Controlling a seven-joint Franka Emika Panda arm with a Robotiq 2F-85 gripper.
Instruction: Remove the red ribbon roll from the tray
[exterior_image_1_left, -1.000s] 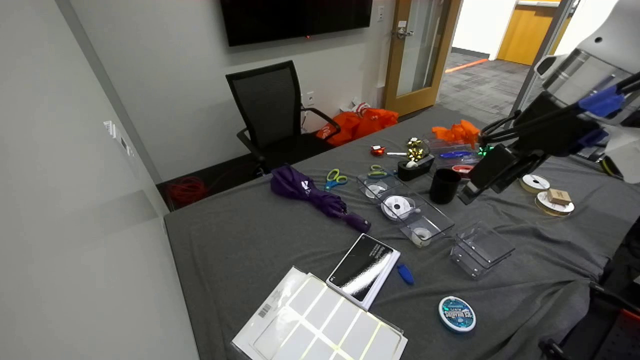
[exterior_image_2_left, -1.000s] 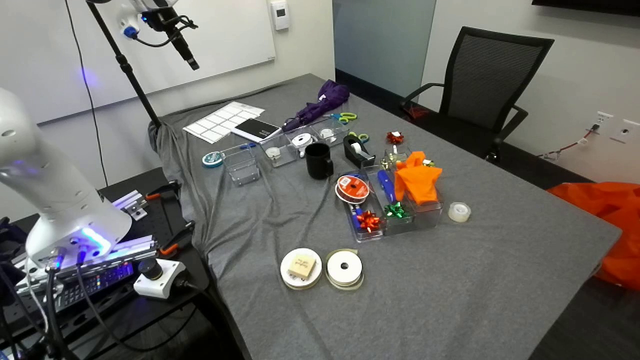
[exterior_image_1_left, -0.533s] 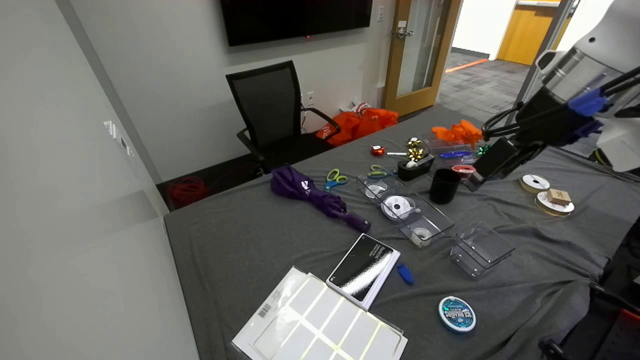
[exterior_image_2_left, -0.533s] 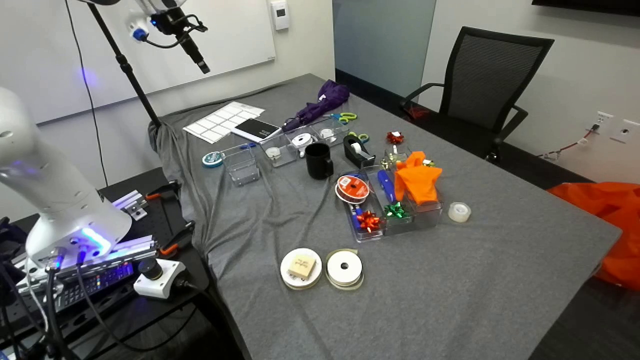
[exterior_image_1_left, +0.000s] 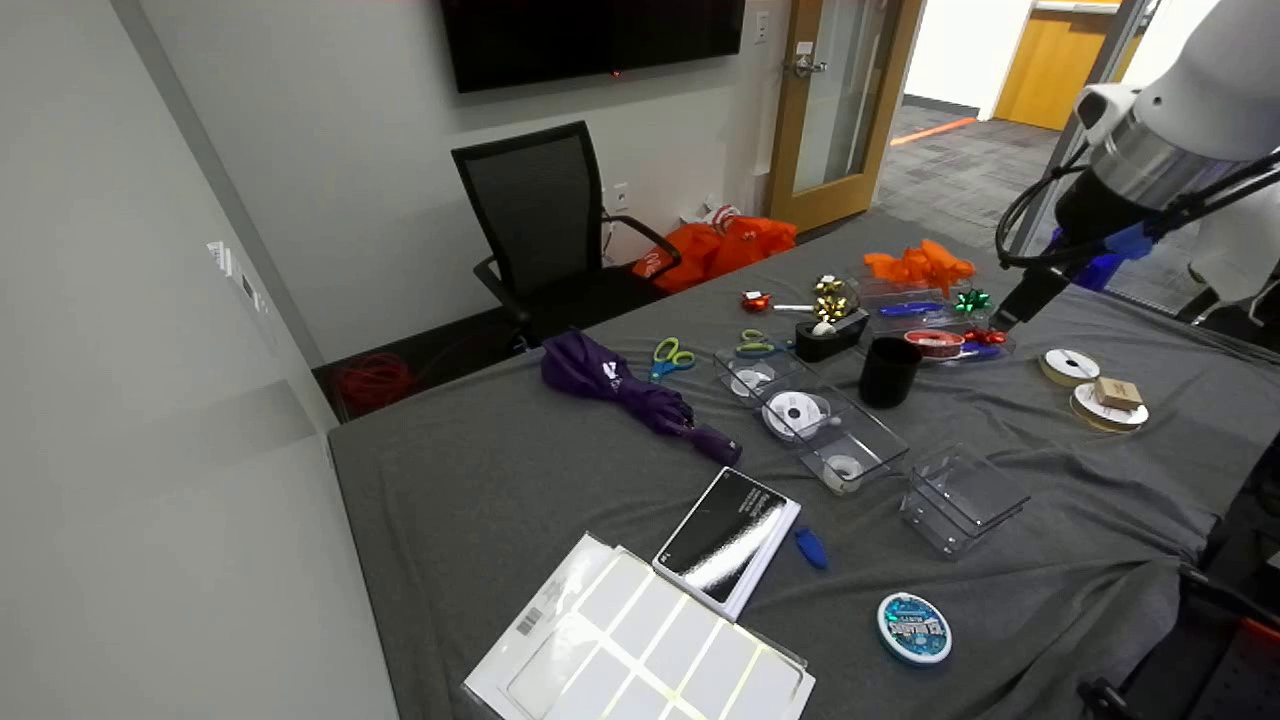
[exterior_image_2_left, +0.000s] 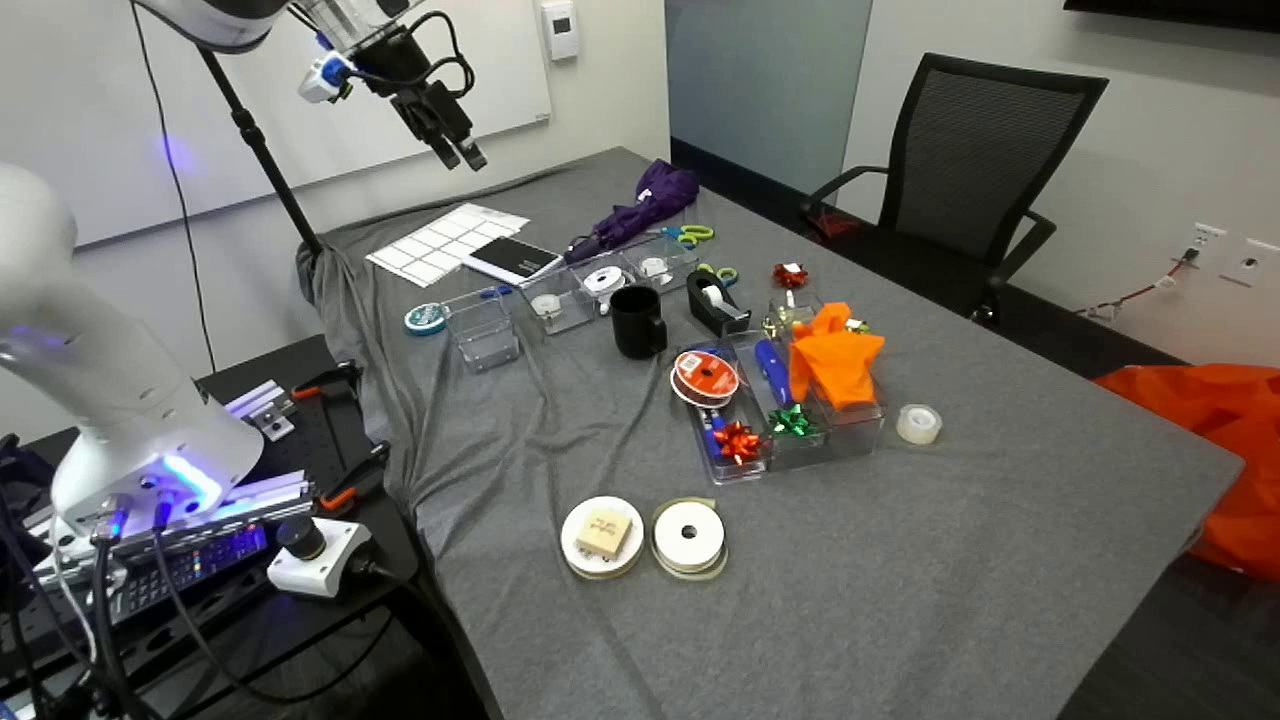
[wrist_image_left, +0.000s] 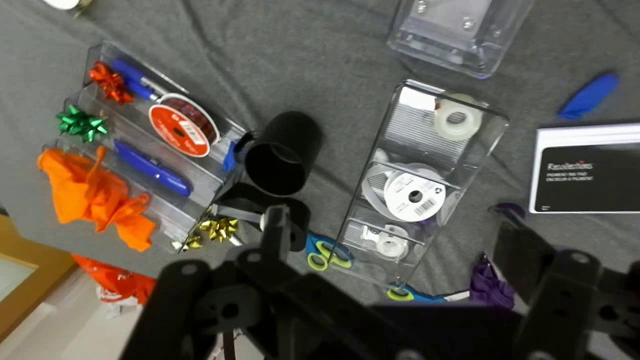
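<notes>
The red ribbon roll (wrist_image_left: 180, 131) is a spool with a red label and white rims. It lies label up in a clear, shallow plastic tray (wrist_image_left: 231, 136), beside a blue pen and a red bow. The roll also shows in both exterior views (exterior_image_1_left: 935, 344) (exterior_image_2_left: 706, 376), and the tray's edge shows too (exterior_image_2_left: 742, 474). My gripper (wrist_image_left: 397, 232) is open and empty, its fingers wide apart. It hangs high above the table, away from the roll, as an exterior view shows (exterior_image_2_left: 465, 160). In the wrist view the roll lies up and left of the fingers.
A black mug (wrist_image_left: 285, 152) stands close to the tray's end, with a black tape dispenser (exterior_image_2_left: 716, 303) behind it. Adjoining clear trays hold a blue cutter (wrist_image_left: 152, 167), a green bow and orange cloth (exterior_image_2_left: 835, 360). Another clear organizer (wrist_image_left: 362, 200) holds white rolls.
The gripper has moved to the right and slightly down in one exterior view, and farther back in the other. The wrist has turned, and two separated fingers now show. The roll has not moved.
</notes>
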